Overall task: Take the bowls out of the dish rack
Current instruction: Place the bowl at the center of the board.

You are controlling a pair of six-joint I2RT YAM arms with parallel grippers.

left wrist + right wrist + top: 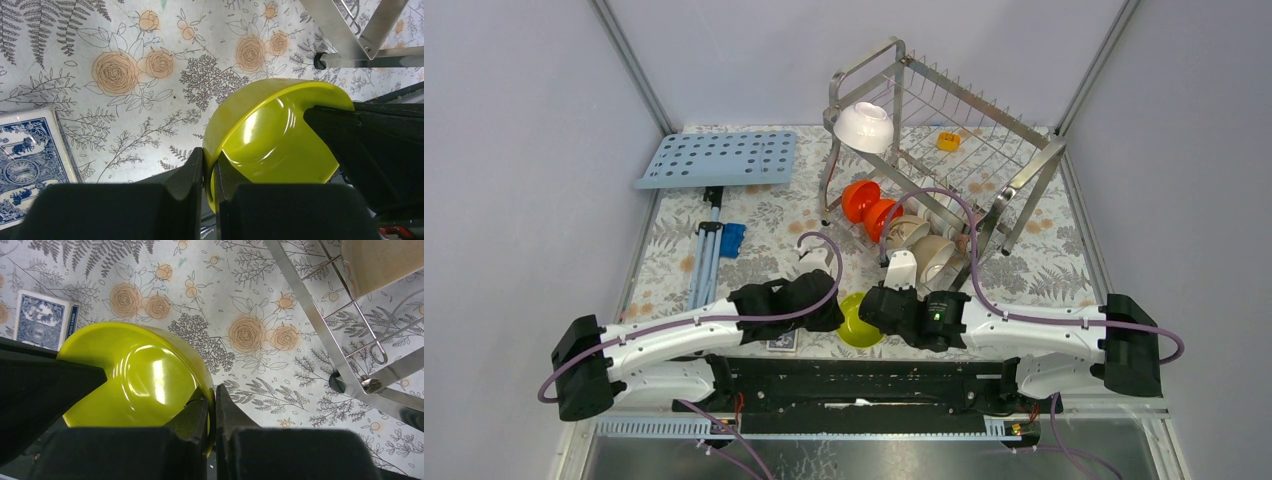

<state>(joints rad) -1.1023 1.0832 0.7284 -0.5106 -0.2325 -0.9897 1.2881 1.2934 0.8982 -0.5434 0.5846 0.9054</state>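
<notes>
My left hand [209, 161] and right hand [212, 401] both grip the yellow-green bowl [860, 322], each closed on an opposite rim. It stands tilted between them, over the near side of the table [754, 232], apart from the dish rack [1027, 178]. I judge one hand must let go first.

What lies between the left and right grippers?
The yellow-green bowl, seen in the top view; the wrist views show the left gripper and the right gripper each pinching its rim.

Blue tray [719, 158], card deck [30, 160], yellow block [948, 141]
</notes>
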